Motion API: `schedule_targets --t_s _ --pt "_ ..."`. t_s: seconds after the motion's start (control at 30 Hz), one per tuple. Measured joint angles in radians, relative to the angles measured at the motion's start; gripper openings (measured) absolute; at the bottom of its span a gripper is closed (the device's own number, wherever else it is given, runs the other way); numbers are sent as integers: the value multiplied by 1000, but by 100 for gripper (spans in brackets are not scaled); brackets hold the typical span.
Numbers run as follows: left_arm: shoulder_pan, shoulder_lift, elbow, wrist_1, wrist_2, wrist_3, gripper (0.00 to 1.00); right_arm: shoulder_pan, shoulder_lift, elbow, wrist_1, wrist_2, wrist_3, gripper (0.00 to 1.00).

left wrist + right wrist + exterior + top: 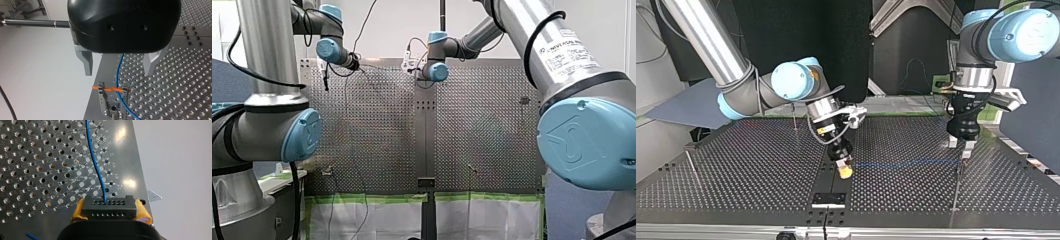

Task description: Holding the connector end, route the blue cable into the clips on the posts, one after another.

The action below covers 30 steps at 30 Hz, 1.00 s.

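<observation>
1. A grey perforated table (736, 165) fills the work area, with dark panels behind it in the top view and thin posts standing well apart on it
2. My right gripper (108, 211) is clamped on the black connector (108, 207), with its yellow pads (143, 214) pressed against the connector's two short ends. In the top view it hangs low over the table's middle, toward six o'clock
3. The blue cable (96, 167) leaves the connector's face and runs ahead of the gripper over the holes. In the top view it stretches straight from the connector toward three o'clock
4. At that far end my left gripper (118, 73) hovers with its metal fingers (86, 62) apart, holding nothing. The cable passes between them and touches neither
5. Just ahead of those fingers stands the clip (112, 88), an orange piece across two metal uprights. The cable drops between the uprights, so I judge this first clip threaded, though I cannot tell whether the cable is fully seated
6. Seen from my right gripper in the top view, the nine o'clock post (690, 159) and the eleven o'clock post (795, 117) carry no cable
7. My judgement is that the task is at an early stage: one clip is taken and the connector is firmly held, but the other posts are not yet routed
</observation>
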Motion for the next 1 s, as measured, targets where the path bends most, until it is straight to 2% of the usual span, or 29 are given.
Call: schedule_targets --t_s 0.37,0.8,1.0 --pt "0 5 0 -10 -35 29 100 -7 3 0 1 0 -1 0" --pt "2 4 0 -19 -44 54 100 -10 6 0 7 0 -1 0" --pt "4 -2 1 -22 -64 75 100 -10 6 0 8 0 -2 0"
